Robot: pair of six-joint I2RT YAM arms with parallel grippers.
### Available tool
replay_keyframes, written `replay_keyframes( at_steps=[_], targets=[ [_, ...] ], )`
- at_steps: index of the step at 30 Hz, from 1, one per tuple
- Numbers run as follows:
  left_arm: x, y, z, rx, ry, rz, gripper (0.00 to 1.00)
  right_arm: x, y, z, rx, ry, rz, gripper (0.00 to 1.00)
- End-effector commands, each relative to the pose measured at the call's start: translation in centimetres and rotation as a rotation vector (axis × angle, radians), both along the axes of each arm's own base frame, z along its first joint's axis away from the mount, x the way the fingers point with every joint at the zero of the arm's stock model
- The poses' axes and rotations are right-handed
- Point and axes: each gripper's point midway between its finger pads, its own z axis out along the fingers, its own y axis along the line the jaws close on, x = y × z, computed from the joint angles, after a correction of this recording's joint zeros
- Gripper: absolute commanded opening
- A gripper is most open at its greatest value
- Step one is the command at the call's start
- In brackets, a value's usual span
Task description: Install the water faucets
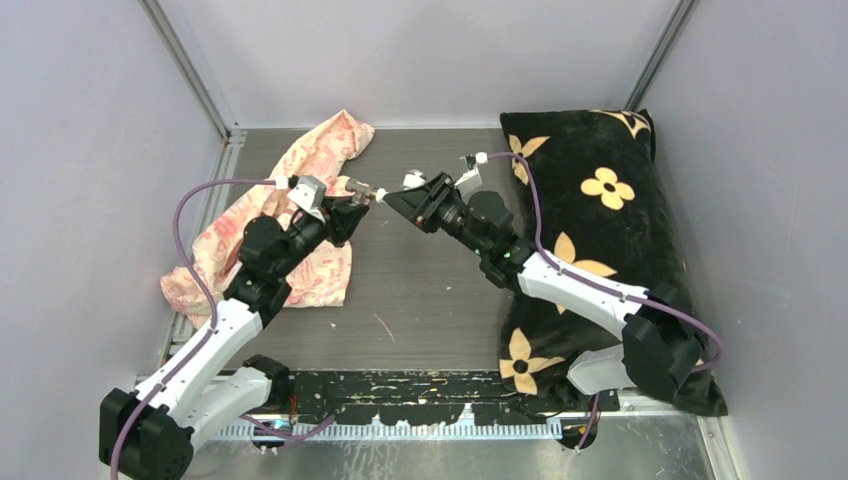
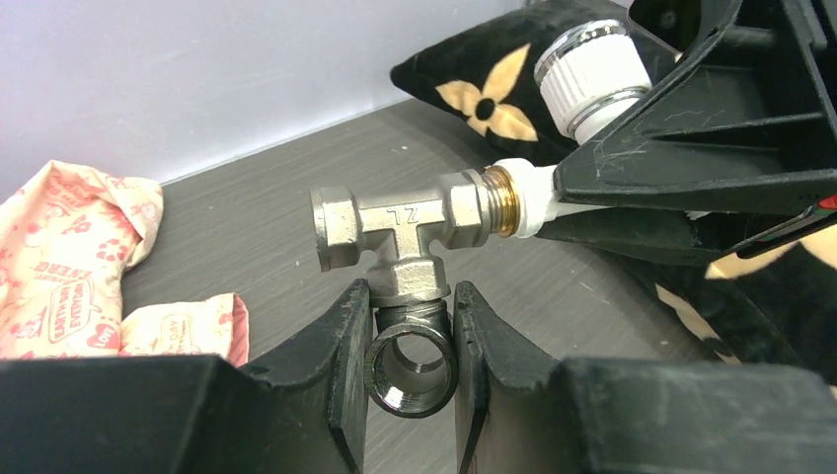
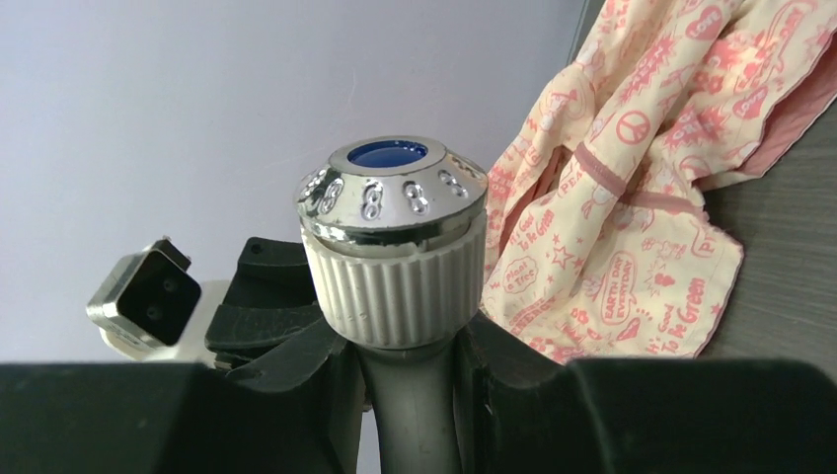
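Note:
My left gripper (image 2: 410, 311) is shut on the grey metal T-shaped fitting (image 2: 395, 232), gripping its lower branch; the open threaded end faces the camera. My right gripper (image 3: 410, 346) is shut on the white plastic tap (image 3: 395, 257), holding its stem below the ribbed knob with chrome cap and blue centre. In the left wrist view the tap's brass-coloured tip (image 2: 503, 197) sits at the fitting's right port, and its knob (image 2: 592, 74) points up. In the top view both grippers (image 1: 345, 210) (image 1: 405, 203) meet above the table's middle, the fitting (image 1: 362, 189) between them.
A cream and pink printed cloth (image 1: 300, 220) lies on the left of the grey table (image 1: 420, 290), under my left arm. A black cushion with yellow flowers (image 1: 600, 230) fills the right side. Grey walls close in on three sides.

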Motion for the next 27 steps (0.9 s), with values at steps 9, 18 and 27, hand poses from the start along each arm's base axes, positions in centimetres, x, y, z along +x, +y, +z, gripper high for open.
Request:
replay_keyframes(
  at_steps=[9,18,27],
  targets=[
    [1.5,-0.4,1.5,0.009,-0.199,0.053,0.00,3.3,0.1,3.0,0.353,0.414,0.085,0.01],
    [1.9,0.4,1.3,0.012,-0.186,0.099,0.00,3.8,0.7,2.0,0.417,0.566,0.139,0.16],
    [2.3,1.0,1.3,-0.005,-0.154,0.146,0.00,3.4,0.6,0.4,0.372,0.575,0.160,0.71]
  ],
)
